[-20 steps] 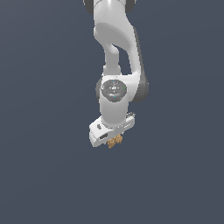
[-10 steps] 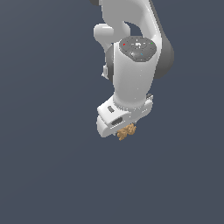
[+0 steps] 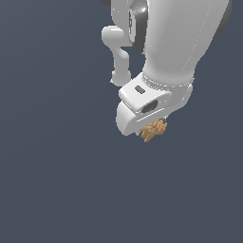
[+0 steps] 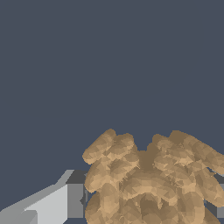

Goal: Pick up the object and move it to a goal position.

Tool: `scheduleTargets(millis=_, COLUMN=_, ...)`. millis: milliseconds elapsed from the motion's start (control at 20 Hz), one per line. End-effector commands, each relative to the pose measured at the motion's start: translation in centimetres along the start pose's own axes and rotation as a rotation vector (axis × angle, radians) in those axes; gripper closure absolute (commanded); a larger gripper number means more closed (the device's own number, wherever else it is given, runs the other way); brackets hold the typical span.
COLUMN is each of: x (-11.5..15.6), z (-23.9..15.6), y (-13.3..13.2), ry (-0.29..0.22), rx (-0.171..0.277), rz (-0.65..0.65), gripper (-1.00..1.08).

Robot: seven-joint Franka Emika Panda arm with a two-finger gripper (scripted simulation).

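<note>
The object (image 3: 154, 130) is a small tan-orange lumpy chunk that hangs under the white hand of the arm, right of centre in the exterior view. My gripper (image 3: 155, 127) is shut on it, and the hand's housing hides the fingers there. In the wrist view the object (image 4: 148, 179) fills the near part of the picture, with one grey finger (image 4: 75, 200) pressed against its side. Nothing but plain dark ground shows beneath the chunk.
The white arm (image 3: 180, 42) takes up the upper right of the exterior view, with a lower link (image 3: 118, 52) behind it. All around is a uniform dark grey-blue ground.
The arm has swung towards the camera and to the exterior view's right, carrying the object with it. The grip on the chunk has held.
</note>
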State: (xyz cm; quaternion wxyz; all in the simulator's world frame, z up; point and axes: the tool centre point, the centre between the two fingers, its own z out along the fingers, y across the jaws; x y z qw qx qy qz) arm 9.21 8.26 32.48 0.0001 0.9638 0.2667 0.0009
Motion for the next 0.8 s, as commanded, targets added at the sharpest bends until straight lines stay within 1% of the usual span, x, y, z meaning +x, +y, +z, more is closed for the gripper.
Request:
scheduleTargets(millis=0, x=0.5, z=-1.5, y=-0.4, ry=-0.002, rx=0.001, rz=0.001, gripper=1.08)
scheduleTargets(millis=350, x=1.4, z=-4.0, y=-0.9, ry=-0.002, rx=0.001, rz=0.001, gripper=1.08)
scheduleTargets(millis=750, x=1.7, z=-4.8, y=-1.1, ry=-0.002, rx=0.001, rz=0.001, gripper=1.08)
